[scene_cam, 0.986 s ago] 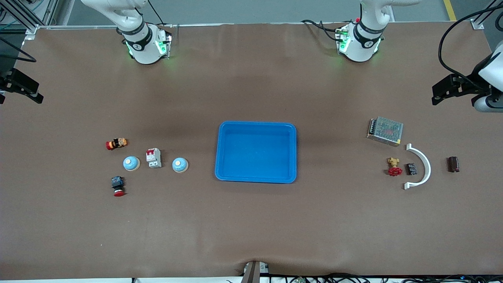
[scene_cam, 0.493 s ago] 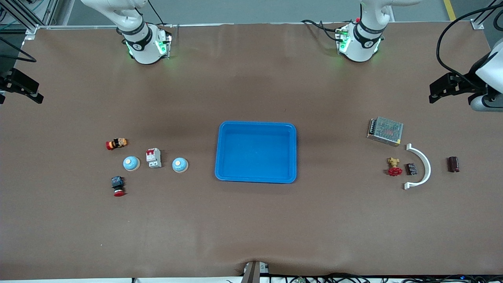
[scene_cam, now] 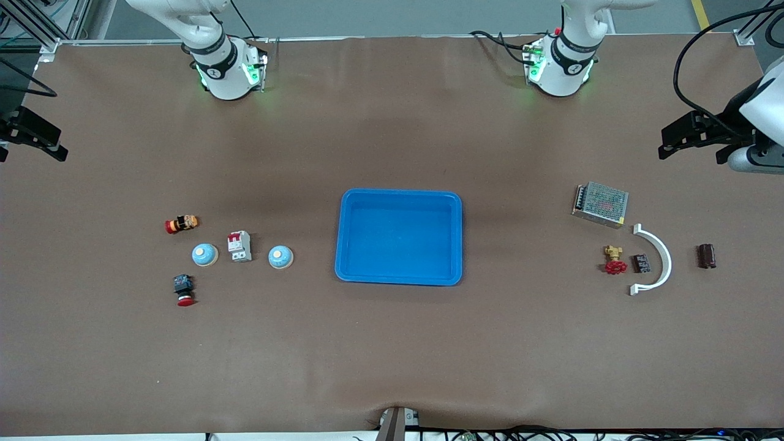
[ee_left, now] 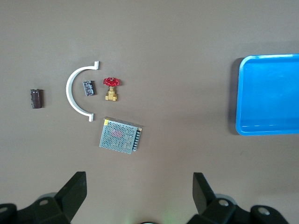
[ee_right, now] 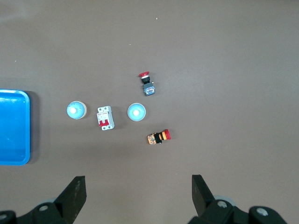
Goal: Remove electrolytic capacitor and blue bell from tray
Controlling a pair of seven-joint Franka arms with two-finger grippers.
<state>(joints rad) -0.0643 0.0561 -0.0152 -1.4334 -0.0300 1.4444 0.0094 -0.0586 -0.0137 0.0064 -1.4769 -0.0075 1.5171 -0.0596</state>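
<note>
- Blue tray [scene_cam: 398, 236]: mid-table, empty.
- Capacitor [scene_cam: 706, 256]: dark brown cylinder lying flat at the left arm's end, beside a white arc bracket [scene_cam: 656, 260].
- Bells [scene_cam: 280, 257] [scene_cam: 204, 255]: pale blue domes flanking a circuit breaker [scene_cam: 239, 246].
- Left gripper [ee_left: 140, 196]: fingers spread, empty, over bare table.
- Right gripper [ee_right: 138, 195]: likewise open, empty.

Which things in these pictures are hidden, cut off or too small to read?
- Right gripper, front view: the picture's edge cuts it off.
- Left gripper, left wrist view: the bottom edge hides its body.
- Small dark part inside the white arc: too small to identify.
- Capacitor: its markings are too small to read.
- Tray, right wrist view: the edge cuts it.
</note>
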